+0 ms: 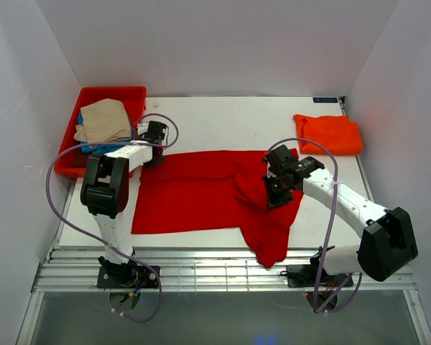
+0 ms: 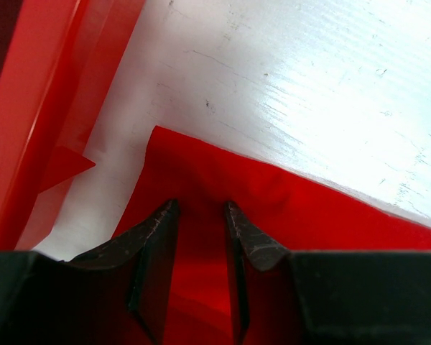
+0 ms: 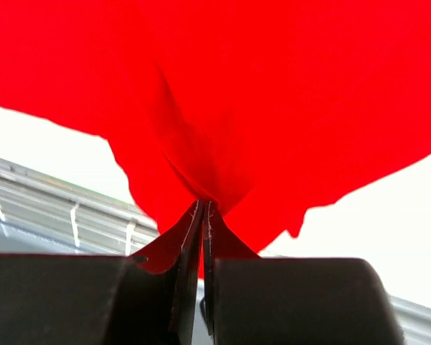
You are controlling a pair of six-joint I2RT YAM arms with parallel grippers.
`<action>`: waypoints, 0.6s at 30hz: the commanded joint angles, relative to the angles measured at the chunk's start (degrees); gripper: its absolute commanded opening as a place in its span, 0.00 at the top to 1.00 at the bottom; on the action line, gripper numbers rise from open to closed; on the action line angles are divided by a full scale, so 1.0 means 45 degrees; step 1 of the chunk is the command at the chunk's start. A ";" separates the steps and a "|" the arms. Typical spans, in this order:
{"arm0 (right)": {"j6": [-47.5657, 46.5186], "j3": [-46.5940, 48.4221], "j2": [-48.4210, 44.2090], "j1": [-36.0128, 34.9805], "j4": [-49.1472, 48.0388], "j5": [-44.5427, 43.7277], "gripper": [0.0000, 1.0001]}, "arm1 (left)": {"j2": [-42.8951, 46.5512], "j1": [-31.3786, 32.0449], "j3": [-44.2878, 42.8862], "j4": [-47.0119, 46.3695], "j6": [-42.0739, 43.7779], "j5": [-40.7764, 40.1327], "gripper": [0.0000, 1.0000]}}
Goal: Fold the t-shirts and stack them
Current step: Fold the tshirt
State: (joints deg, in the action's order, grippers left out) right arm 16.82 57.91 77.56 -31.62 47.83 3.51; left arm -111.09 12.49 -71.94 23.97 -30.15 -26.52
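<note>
A bright red t-shirt (image 1: 194, 190) lies spread across the white table, its right part bunched and hanging over the front edge. My left gripper (image 1: 151, 157) is open at the shirt's far left corner; its fingertips (image 2: 167, 213) press on the cloth (image 2: 273, 208), jaws apart with cloth between them. My right gripper (image 1: 276, 194) is shut on a pinch of the red shirt (image 3: 223, 93) and holds it lifted, the cloth draping from the closed tips (image 3: 203, 206). A folded orange-red t-shirt (image 1: 330, 134) lies at the far right.
A red plastic tray (image 1: 111, 91) stands at the far left with a beige shirt (image 1: 104, 121) and a bit of blue cloth in it; its wall (image 2: 29, 108) is close beside my left gripper. White walls surround the table. A slatted rail (image 1: 201, 269) runs along the front edge.
</note>
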 commanded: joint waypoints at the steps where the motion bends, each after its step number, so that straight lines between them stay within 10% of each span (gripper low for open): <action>1: 0.1086 -0.0427 -0.0614 -0.0376 0.1166 -0.0329 0.92 | 0.0409 0.0017 0.0206 0.0260 0.0040 0.0464 0.58; 11: 0.2238 -0.0720 -0.0967 -0.0572 0.2378 -0.2731 0.91 | 0.0740 -0.0002 0.0674 0.0202 0.0118 0.0503 0.58; 18: 0.2083 0.0508 -0.0615 -0.1157 0.1383 -0.3163 0.68 | 0.1209 -0.0002 0.1006 0.0240 0.0099 0.0581 0.58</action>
State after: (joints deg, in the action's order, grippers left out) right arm 25.89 55.77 74.72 -35.62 56.53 -8.62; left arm -108.92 12.49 -68.84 22.46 -30.00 -25.61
